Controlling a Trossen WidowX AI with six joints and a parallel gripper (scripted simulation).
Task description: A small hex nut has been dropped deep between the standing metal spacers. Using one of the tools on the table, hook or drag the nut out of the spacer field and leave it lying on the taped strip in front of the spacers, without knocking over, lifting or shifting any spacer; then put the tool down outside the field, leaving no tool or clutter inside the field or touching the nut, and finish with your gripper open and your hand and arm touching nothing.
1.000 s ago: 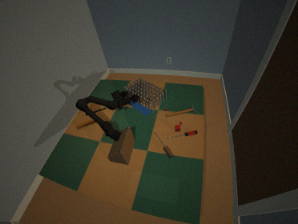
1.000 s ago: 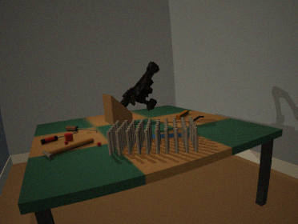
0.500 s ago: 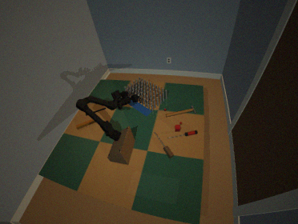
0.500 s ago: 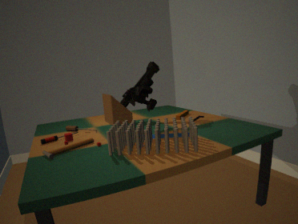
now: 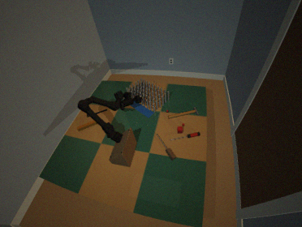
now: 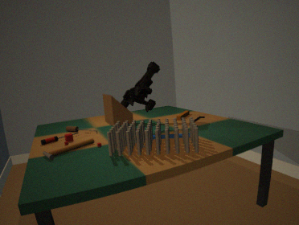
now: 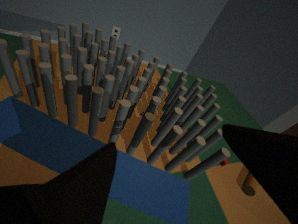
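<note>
The grey standing spacers (image 5: 151, 95) (image 6: 157, 138) (image 7: 72, 100) form a dense upright field. The blue taped strip (image 5: 143, 109) (image 7: 145, 180) lies along their front. My gripper (image 5: 137, 100) (image 6: 150, 106) (image 7: 169, 138) is open and empty, above the strip side of the field. A hammer-like tool (image 5: 183, 115) (image 6: 74, 147), a wooden-handled tool with a thin shaft (image 5: 170, 154) (image 6: 72, 128) and a red-and-black-handled tool (image 5: 194, 134) (image 6: 50, 140) lie on one side. An orange-handled tool (image 5: 87, 125) (image 6: 183, 115) lies on the other. I cannot make out the nut.
A red cube (image 5: 180, 130) (image 6: 69, 137) and small red bits lie among the tools; one red bit (image 5: 167, 111) (image 6: 99, 145) (image 7: 224, 162) is near the spacers. A black bent piece (image 6: 198, 119) lies near the orange handle. A wooden wedge block (image 5: 124, 150) (image 6: 114, 110) stands by the arm's base.
</note>
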